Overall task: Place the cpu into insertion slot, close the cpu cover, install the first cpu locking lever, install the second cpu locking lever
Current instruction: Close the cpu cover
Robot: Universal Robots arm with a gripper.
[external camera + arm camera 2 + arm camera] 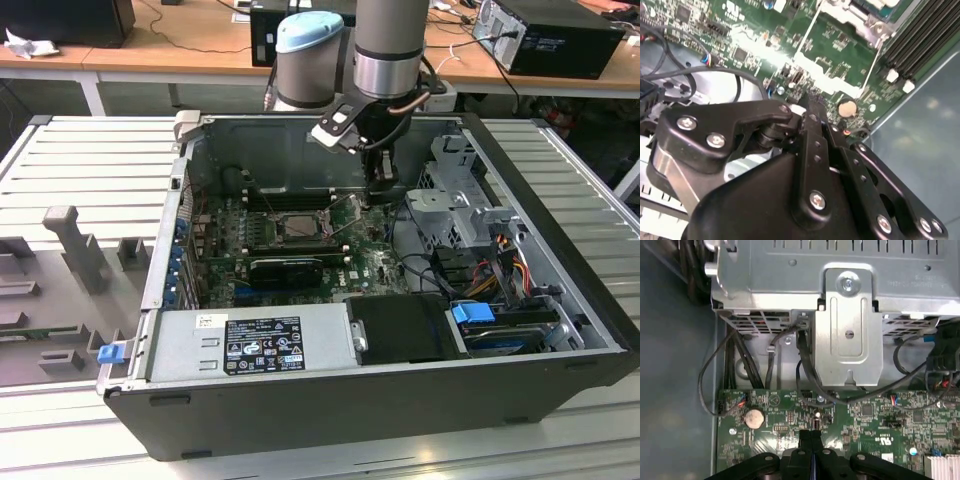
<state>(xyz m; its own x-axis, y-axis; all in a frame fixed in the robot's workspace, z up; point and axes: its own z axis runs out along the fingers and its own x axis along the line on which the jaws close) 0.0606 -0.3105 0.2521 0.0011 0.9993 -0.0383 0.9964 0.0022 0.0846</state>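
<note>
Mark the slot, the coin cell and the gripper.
slot (pixel 871 24): second wrist view, corner of its silver rim.
coin cell (pixel 754 418): first wrist view, middle of its face.
gripper (pixel 812 436): first wrist view, between its fingertips.

1. Insertion slot (pixel 300 226): sits mid-motherboard (pixel 372 262), inside the case (pixel 400 410).
2. Graphics card (pixel 288 270): lies just before the slot.
3. Power supply (pixel 255 342): lies along the case's near edge.
4. Drive cage (pixel 462 205): stands by its edge at the exterior view's right.

wooden desk (pixel 170 50) behind, grey slatted worktable (pixel 90 165)
</note>
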